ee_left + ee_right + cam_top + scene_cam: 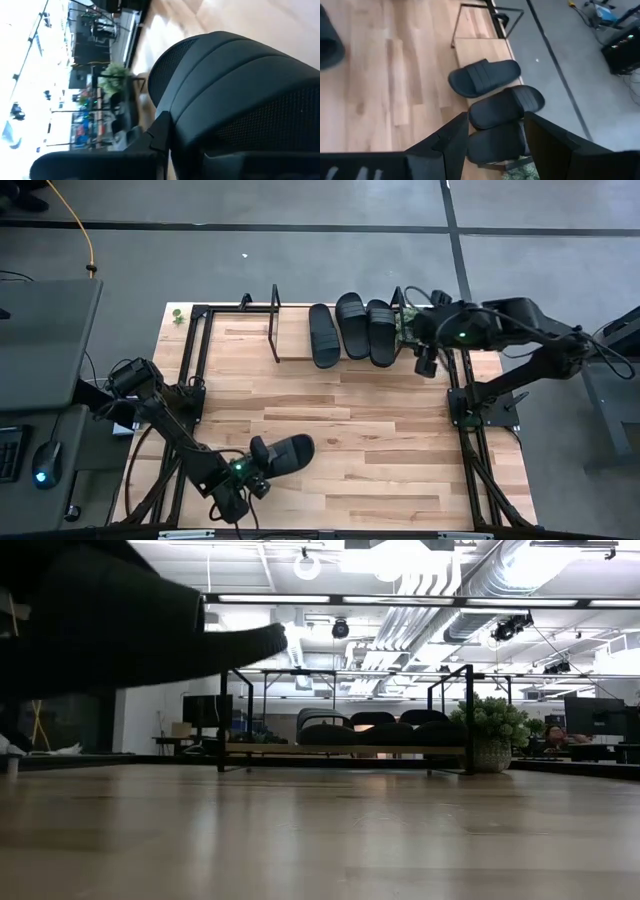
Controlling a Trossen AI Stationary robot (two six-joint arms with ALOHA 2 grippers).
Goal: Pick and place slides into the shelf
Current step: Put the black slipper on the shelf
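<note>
The left gripper [255, 477] pinches the fourth slide [283, 453] near the table's front edge; three slides [350, 328] sit on the far shelf [292, 340], beside the right gripper [428, 363], fingers spread. Light, flexible foam likely; its strap offers the surest hold.

Four black slides [324, 335] (three on shelf), one shelf [292, 340], two arms

Matte black rubbery slides [350, 327]; pale wooden shelf [292, 340] board, thin black metal frames; glossy wood-grain table [380, 450]
</note>
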